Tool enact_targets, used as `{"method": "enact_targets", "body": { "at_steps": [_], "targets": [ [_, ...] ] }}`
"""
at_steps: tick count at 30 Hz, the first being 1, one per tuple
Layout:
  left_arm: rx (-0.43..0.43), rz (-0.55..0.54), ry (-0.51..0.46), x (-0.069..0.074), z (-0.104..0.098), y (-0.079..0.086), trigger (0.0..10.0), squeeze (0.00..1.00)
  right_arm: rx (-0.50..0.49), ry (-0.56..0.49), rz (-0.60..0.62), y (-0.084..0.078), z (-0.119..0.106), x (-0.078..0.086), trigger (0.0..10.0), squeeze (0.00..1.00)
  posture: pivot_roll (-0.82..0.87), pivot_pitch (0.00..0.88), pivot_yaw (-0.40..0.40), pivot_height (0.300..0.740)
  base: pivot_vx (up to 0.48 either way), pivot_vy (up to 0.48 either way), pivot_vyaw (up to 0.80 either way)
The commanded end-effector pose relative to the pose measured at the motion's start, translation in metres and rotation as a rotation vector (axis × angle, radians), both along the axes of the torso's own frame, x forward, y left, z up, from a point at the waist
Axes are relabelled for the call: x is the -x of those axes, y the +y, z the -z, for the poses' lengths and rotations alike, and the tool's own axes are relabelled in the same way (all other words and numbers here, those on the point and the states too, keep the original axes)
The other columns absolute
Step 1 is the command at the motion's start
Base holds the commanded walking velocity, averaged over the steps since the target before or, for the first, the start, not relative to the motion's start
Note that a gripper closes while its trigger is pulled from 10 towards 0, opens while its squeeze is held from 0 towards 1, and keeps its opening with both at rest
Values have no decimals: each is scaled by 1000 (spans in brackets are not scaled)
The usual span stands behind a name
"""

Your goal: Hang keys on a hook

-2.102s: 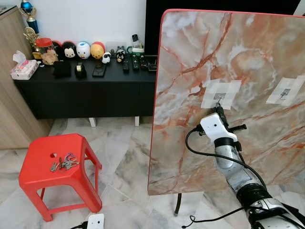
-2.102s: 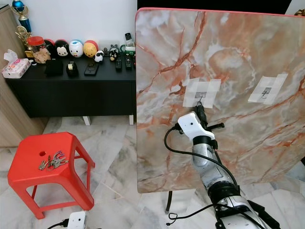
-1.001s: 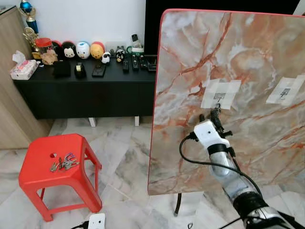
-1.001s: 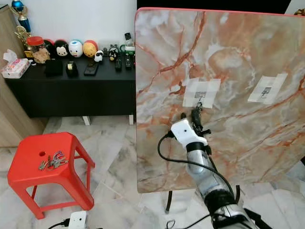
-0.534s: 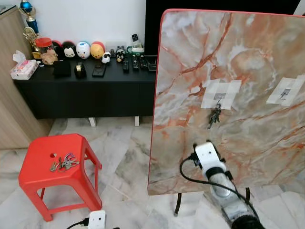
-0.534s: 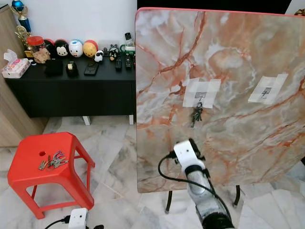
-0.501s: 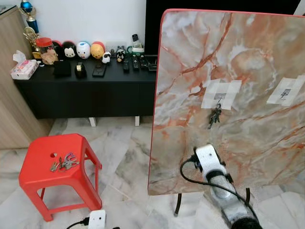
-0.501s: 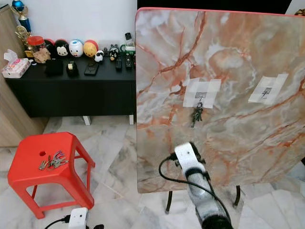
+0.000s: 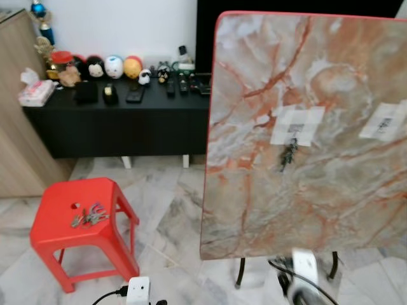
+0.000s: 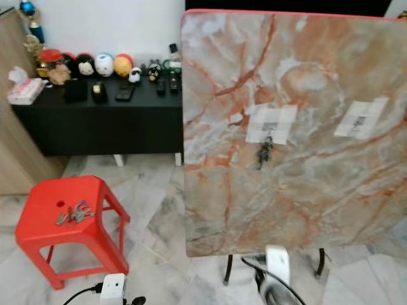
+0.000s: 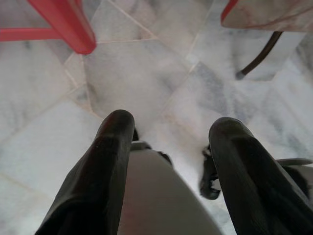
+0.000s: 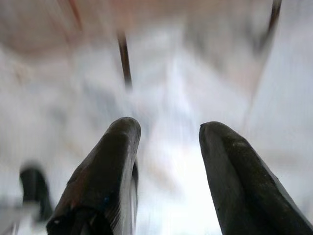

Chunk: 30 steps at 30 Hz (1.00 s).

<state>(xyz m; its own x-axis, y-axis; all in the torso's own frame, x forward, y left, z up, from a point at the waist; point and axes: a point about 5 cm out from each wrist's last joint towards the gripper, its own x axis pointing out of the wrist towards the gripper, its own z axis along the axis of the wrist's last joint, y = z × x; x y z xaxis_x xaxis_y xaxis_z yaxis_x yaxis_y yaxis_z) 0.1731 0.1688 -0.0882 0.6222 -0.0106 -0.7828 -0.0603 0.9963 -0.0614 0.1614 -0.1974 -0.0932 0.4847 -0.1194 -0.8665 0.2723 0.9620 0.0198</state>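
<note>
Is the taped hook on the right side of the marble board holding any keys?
No, the right taped hook hangs bare; the dark key bunch is on the left taped hook.

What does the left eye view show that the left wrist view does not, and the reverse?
Left eye view: a key bunch hanging on the taped hook of the marble board, and a second bunch on the red stool. Left wrist view: the open left pincer above the floor. Shared: that stool, the board, floor tiles.
</note>
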Motion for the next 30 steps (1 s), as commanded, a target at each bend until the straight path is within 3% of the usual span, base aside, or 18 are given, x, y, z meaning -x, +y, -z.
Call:
{"method": "enact_targets", "body": {
  "at_steps": [1, 3, 9, 10, 16, 22, 29, 30],
  "targets": [
    [-4, 1, 17, -3, -1, -1, 10000, 0, 13, 69, 3, -8, 6, 19, 10000, 0, 29, 0, -74, 740, 0, 0, 0],
    [-18, 0, 13, -7, -3, 8, 10000, 0, 13, 86, 51, -10, 9, 29, 10000, 0, 24, 0, -72, 740, 0, 0, 0],
    [-37, -5, 2, -9, -7, 32, 10000, 0, -21, 60, 86, -10, 8, 26, 10000, 0, 7, 0, -67, 740, 0, 0, 0],
    [-42, -14, -2, -6, -9, 44, 10000, 0, -26, 40, 75, -10, 6, 18, 10000, 0, 9, 0, -68, 740, 0, 0, 0],
    [-44, -55, 6, 8, -9, 69, 10000, 0, -26, -31, 39, -9, -5, -8, 10000, 0, 12, 0, -66, 740, 0, 0, 0],
    [-34, -47, 32, 18, -2, 59, 10000, 0, 7, -40, -48, -8, -9, -18, 10000, 0, 11, 0, -65, 740, 0, 172, 0],
    [-16, -39, 46, 19, 4, 35, 10000, 0, 47, -19, -149, -9, -7, -13, 10000, 0, 19, 0, -72, 740, 0, 255, 139],
    [-9, -36, 48, 16, 4, 25, 10000, 0, 61, -1, -183, -2, -2, -4, 10000, 0, 21, 0, -73, 740, 0, 266, 581]
  ]
}}
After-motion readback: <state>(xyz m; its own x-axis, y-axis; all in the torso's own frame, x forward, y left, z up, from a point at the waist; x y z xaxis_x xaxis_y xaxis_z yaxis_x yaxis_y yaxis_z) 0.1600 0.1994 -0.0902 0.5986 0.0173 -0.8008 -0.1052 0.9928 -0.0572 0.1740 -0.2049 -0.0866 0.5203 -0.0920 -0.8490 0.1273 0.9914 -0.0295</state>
